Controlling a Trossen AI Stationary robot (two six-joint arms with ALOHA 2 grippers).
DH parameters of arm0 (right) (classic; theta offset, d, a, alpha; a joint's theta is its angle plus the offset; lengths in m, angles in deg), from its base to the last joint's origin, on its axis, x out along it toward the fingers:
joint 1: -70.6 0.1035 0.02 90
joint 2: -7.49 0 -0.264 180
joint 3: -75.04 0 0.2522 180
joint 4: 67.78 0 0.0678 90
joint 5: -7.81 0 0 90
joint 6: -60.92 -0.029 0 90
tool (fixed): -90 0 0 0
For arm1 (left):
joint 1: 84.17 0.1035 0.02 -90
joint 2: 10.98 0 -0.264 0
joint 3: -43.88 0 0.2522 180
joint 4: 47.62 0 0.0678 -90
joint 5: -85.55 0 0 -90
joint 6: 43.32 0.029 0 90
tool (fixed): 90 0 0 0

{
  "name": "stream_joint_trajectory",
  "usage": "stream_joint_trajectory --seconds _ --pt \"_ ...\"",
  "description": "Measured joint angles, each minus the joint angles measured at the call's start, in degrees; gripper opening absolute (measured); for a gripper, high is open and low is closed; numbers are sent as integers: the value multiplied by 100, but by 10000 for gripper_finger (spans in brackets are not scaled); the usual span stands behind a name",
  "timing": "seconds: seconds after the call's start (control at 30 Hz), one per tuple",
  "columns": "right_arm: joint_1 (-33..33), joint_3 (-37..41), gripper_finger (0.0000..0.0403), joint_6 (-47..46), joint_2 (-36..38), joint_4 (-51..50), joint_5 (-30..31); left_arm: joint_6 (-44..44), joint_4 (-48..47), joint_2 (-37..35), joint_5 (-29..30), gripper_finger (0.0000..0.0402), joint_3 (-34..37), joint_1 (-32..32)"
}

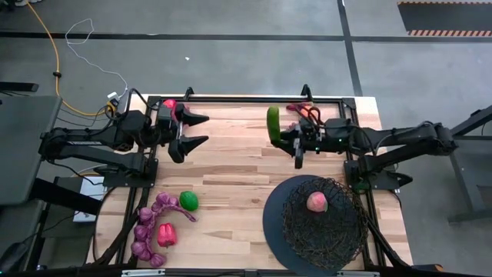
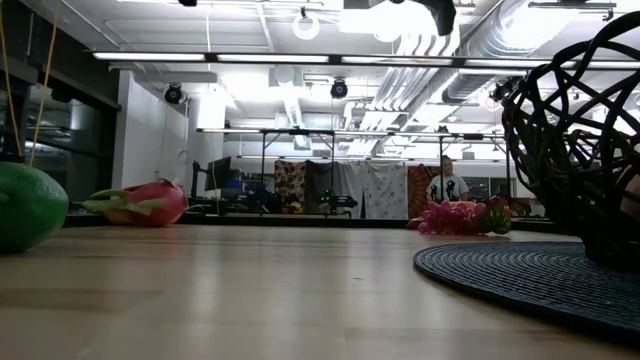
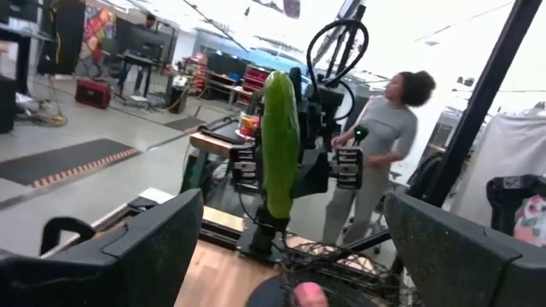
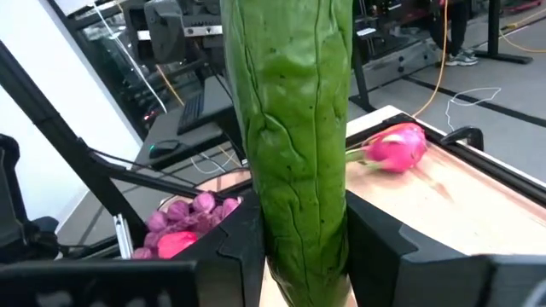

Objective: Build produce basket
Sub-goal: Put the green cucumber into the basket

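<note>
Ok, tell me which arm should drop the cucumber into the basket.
Right. The right gripper already has its jaws shut on the cucumber, and it sits just beyond the basket on that side. The left gripper is open, empty and farther away.

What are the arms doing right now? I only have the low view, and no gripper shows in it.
Observer: The right gripper is shut on the cucumber, over the far middle of the table.
Operator: Is anything in the basket?
Observer: Yes, one pinkish fruit lies inside the basket.
Operator: And the left arm?
Observer: The left gripper is open and empty, at the far left of the table, beside the dragon fruit.
</note>
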Motion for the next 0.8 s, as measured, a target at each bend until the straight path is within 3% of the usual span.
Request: stream_joint_trajectory --seconds 0.8 --pt "-3 0 116 14 59 68 -167 -102 -43 80 109 355 -2 0"
